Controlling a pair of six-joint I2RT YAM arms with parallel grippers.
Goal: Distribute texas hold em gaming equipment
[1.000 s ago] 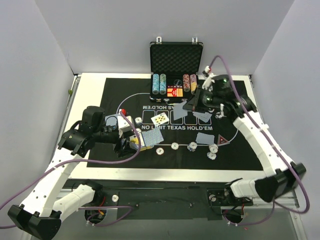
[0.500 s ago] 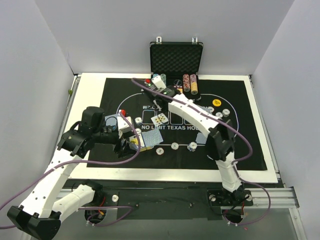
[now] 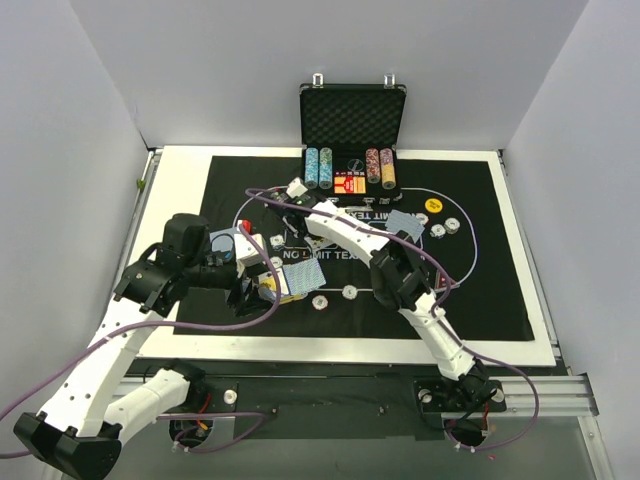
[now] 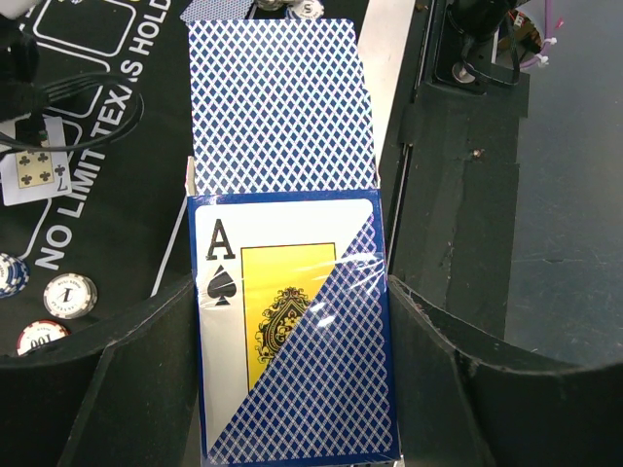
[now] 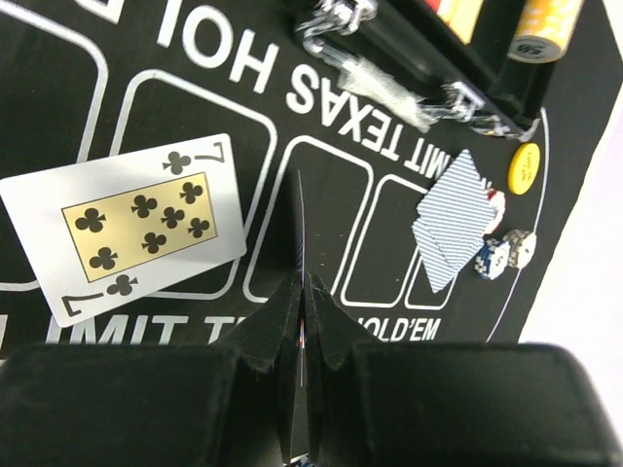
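My left gripper (image 4: 292, 389) is shut on a card box (image 4: 292, 331) printed with an ace of spades. A blue-backed card (image 4: 277, 102) juts past the box's far end. In the top view this gripper (image 3: 255, 290) hangs over the mat's near left part. My right gripper (image 5: 305, 292) is shut on one playing card (image 5: 302, 233), seen edge-on, above the mat's outlined card boxes. A face-up seven of clubs (image 5: 136, 224) lies to its left. To its right lie two blue-backed cards (image 5: 450, 219), a yellow button (image 5: 524, 167) and chips (image 5: 506, 253).
The black mat (image 3: 480, 290) covers most of the table. The open case (image 3: 352, 120) stands at its far edge with chip stacks (image 3: 318, 168) inside. Loose chips (image 3: 319, 301) lie near the mat's front line, and more chips (image 3: 445, 228) lie at the right. My right arm (image 3: 400, 275) stretches across the mat's middle.
My right arm has swung from the mat's right side over to its left-centre, a card in its jaws. The left arm and its box have not moved.
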